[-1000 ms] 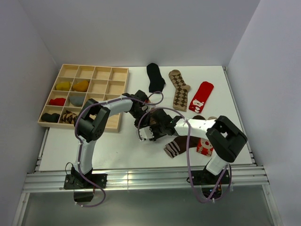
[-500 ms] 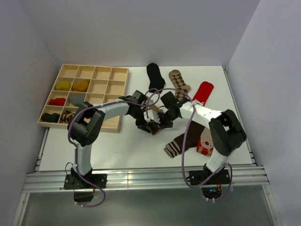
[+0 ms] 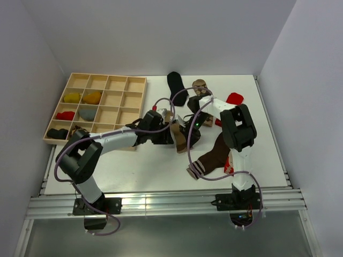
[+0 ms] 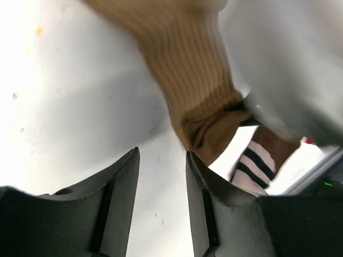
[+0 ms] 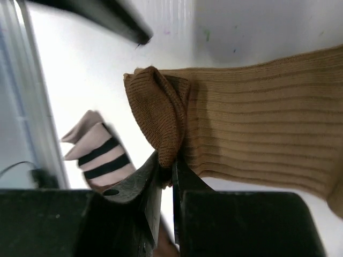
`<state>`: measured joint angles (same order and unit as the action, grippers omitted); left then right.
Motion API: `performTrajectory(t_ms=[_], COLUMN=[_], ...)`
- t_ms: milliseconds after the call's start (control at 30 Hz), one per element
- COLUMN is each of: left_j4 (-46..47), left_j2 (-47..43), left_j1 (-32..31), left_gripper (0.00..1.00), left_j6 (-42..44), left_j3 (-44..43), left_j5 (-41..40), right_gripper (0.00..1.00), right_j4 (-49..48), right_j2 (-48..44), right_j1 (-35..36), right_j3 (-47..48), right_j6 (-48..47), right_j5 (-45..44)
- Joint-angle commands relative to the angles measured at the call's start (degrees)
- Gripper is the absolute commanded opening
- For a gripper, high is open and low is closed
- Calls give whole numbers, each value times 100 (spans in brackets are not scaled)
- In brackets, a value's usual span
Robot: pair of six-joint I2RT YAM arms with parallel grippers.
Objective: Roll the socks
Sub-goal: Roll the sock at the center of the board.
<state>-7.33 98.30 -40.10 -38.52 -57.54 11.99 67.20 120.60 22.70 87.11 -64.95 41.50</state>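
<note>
Near the middle of the white surface, the tan sock lies stretched out between the two arms. It is a ribbed sock, and one end of it is folded back on itself into a small bunch. The right end effector is clenched on that bunch, and its wrist view shows the two fingers pressed together with the doubled fabric nipped between them. The left end effector is released. Its fingers stand apart with bare surface showing between them, and the folded end of the tan sock sits just beyond their tips without touching them. In the overhead view both end effectors meet at the sock, the left arm reaching in from the left and the right arm curling back over from the far side. The dark brown sock with the striped cuff lies just to the right of the tan sock, nearer the front edge, with its pale banded cuff pointing toward the arm bases. At the far side of the surface the black sock lies flat. Beside it are the brown argyle sock and the red sock, both partly hidden by the right arm. The pale wooden grid tray sits at the left, with small rolled bundles in the two leftmost columns of its three nearer rows.
</note>
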Motion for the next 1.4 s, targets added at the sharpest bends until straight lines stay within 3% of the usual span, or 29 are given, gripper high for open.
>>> performTrajectory(t_ms=[0,233,433,700,1167,1367], left_j4=[1355,3235,3967,3977,3704,3678], left_j2=[-451,-698,-373,145,804,998], left_j1=[-480,-1061,-1307,-1571,-1650,-1651], left_gripper=[46,53,54,53,54,40], left_j6=[634,1795,2568,2868,3105,3035], left_j3=[304,1104,1280,1096,586,542], left_j5=[-1161,-1901,-1569,-664,-601,-716], right_gripper=[13,13,13,13,13,14], right_j4=[1135,1058,1067,997,1066,1058], right_j2=[253,517,763,957,1133,1133], right_j1=[-99,-222,-380,-582,-767,-828], right_j3=[473,517,597,684,746,781], right_j6=[254,869,1160,1511,1643,1661], right_j5=[271,359,430,351,254,350])
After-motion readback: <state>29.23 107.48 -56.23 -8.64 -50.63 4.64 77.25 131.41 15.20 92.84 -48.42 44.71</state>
